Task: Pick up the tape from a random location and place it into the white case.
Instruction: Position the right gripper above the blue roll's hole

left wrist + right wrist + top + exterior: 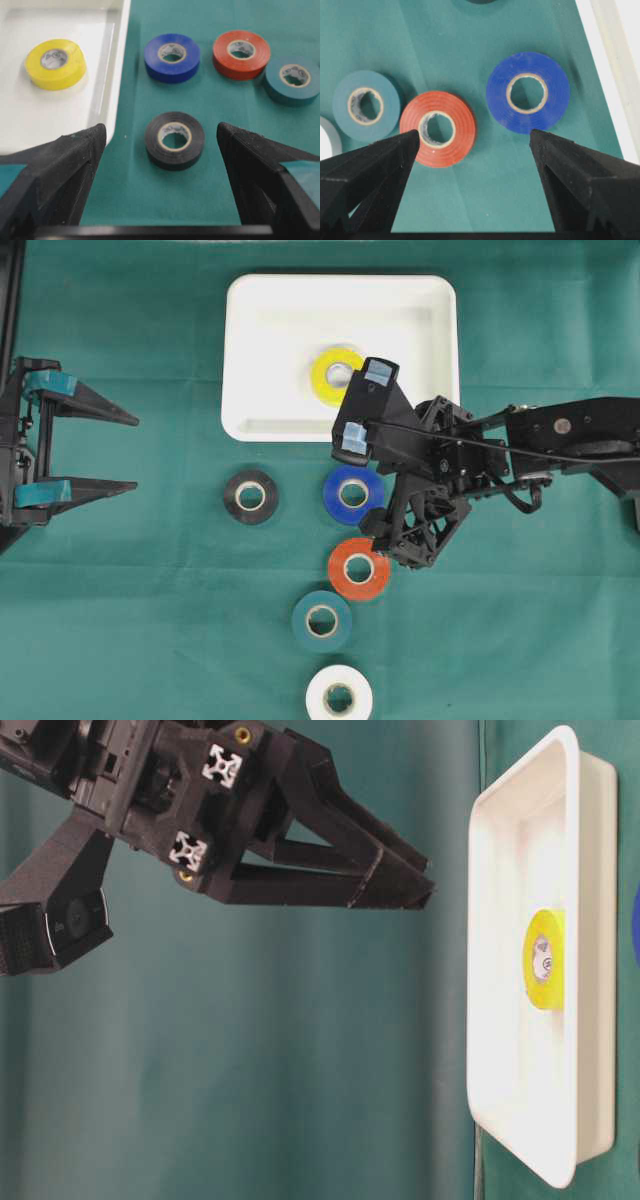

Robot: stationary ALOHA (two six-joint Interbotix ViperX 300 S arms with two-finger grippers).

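On the green cloth table (120, 620), near its far edge, sits the shallow white plastic case (250, 360) w/ a yellow tape roll (336, 376) inside. Right gripper (362, 405), jaws wide, empty, hangs over the case's near rim; the blue tape roll (352, 494) lies just below. Shift over it, then drop straight, straddle it; the orange roll (359, 569) crowds close. Left gripper (130, 452), wide, empty, waits at the left edge.

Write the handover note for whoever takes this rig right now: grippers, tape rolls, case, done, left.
Left gripper: open, empty, parked at the left edge.
Right gripper: open, empty, above the blue roll and red roll.
Done: yellow roll lies flat inside the white case.
On the cloth: black roll, blue, red, teal roll, white roll.
Left: pick up any further tape and put it in the case.
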